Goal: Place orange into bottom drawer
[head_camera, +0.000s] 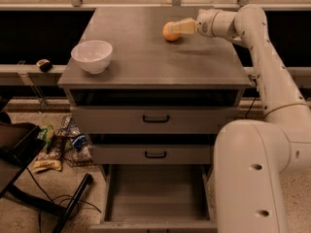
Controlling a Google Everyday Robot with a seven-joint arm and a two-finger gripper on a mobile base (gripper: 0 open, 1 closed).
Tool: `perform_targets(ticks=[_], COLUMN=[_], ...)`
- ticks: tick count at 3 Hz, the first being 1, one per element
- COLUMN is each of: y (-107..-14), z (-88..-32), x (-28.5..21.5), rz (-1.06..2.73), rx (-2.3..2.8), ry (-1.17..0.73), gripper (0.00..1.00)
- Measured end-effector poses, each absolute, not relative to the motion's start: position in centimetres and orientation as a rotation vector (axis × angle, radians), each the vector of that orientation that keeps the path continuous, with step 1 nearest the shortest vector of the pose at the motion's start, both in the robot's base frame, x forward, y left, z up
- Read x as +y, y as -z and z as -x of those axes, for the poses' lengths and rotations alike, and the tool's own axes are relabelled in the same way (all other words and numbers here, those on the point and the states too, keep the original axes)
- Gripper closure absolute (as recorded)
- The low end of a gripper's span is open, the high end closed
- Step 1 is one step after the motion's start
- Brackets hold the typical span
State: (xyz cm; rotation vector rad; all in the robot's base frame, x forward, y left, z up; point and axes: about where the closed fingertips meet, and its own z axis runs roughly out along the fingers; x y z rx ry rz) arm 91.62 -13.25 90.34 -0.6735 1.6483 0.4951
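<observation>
The orange [168, 33] sits on the grey cabinet top [146, 62], near the back and right of centre. My gripper [178, 28] reaches in from the right and its tip overlaps the orange's upper right side. The arm runs from the gripper along the right edge of the view down to the front. The bottom drawer [156, 194] is pulled out at the foot of the cabinet, and its flat grey floor is bare. The two upper drawers [155, 119] with black handles are closed.
A white bowl [92, 56] stands on the cabinet top at the front left. Bags and clutter [60, 142] lie on the floor left of the cabinet, with a dark chair frame [19, 154] and cables. My robot body [252, 178] fills the lower right.
</observation>
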Motion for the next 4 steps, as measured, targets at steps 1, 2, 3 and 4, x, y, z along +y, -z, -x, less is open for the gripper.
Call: perform_targets(ticks=[1,2,3,4], y=[-90.7,-89.9,-88.6,-87.6], z=[-93.1,-94.2,-94.6,-94.7], x=[-12.6,-11.7,-11.2,-9.8], rz=[0.637,0.620,0.612,0.603], rx=[1.633,1.674,1.713,1.712], ry=[-0.482,-0.455,-0.452,-0.498], gripper=[0.00,0.03,0.23,0.45])
